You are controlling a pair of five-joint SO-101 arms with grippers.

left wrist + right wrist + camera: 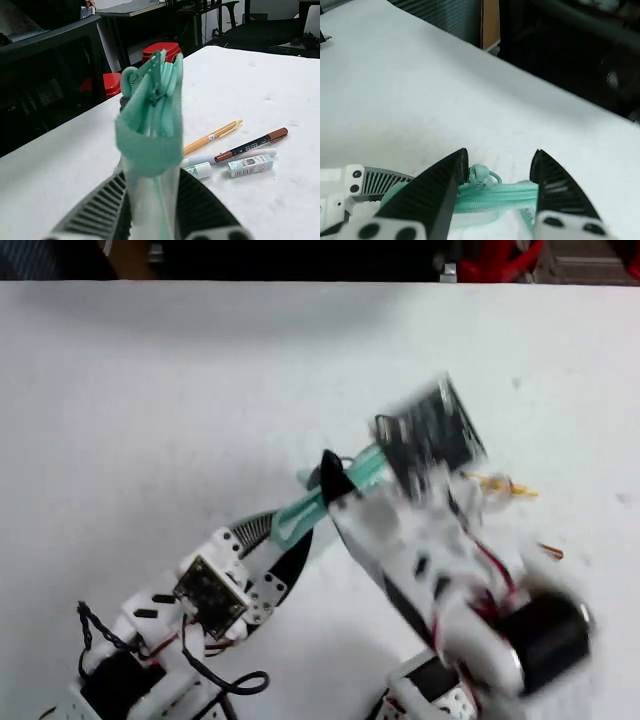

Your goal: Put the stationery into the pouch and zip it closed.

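Note:
My left gripper (150, 197) is shut on one end of the teal zip pouch (150, 125) and holds it up off the white table (150, 410). In the high view the pouch (300, 515) stretches from the left gripper (283, 535) toward my right gripper (332, 478). The right gripper (500, 159) is open, its black fingers astride the pouch's zipper (495, 192), close to the ring-shaped zip pull (480, 175). Beyond the pouch lie an orange pen (212, 136), a brown marker (252, 145), a white pen (235, 156), a small teal box (250, 166) and a small white tube (199, 170).
The orange pen (500, 485) and brown marker (551, 552) peek out to the right of the right arm in the high view. The table's far edge (300, 282) borders a dark room. Red stools (160, 50) and black chairs stand off the table.

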